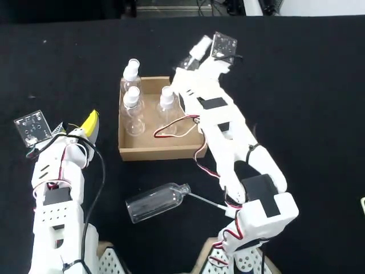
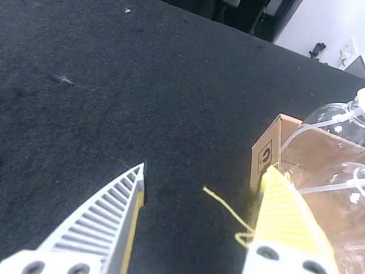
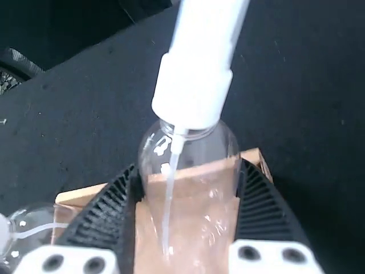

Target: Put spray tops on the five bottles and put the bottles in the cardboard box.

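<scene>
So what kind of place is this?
Probably a robot lab or workshop. Two wired robot arms sit at a black table, and the right gripper holds a spray bottle at a cardboard box.

No word, number or brand name can be read in any view. The one sign is a small dark printed mark [image 2: 265, 157] on the cardboard box [image 2: 274, 132]. It is a rounded, hook-like symbol inside a thin square frame, too small to make out further. It stands on the box's outer wall, a little below the box's top edge and just beside one upright corner of the box. That wall faces away from the box's inside, toward the black counter [image 2: 114, 85].
</scene>
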{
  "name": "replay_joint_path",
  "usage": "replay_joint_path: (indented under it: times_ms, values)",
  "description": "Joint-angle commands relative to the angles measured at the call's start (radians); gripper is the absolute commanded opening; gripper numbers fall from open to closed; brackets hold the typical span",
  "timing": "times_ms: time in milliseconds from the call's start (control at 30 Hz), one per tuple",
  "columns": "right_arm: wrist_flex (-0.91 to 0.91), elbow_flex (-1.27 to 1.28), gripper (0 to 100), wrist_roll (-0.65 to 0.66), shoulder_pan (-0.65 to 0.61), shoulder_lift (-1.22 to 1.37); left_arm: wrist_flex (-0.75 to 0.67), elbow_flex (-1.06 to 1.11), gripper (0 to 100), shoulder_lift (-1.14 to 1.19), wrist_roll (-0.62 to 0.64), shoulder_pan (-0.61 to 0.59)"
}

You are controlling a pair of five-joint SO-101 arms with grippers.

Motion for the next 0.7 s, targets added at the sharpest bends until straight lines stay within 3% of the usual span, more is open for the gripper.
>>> replay_joint_path:
  times_ms: [0,433,667]
  values:
    - [-0.051,-0.024,12.4,0.068,0.011,-0.068,-0.018,-0.013,30,-0.017,-0.003,-0.001]
    - [-0.052,0.048,12.4,0.262,0.011,-0.134,-0.02,-0.013,30,-0.017,-0.003,-0.001]
    - [-0.126,0.082,12.4,0.298,0.011,-0.136,-0.018,-0.013,30,-0.017,-0.003,-0.001]
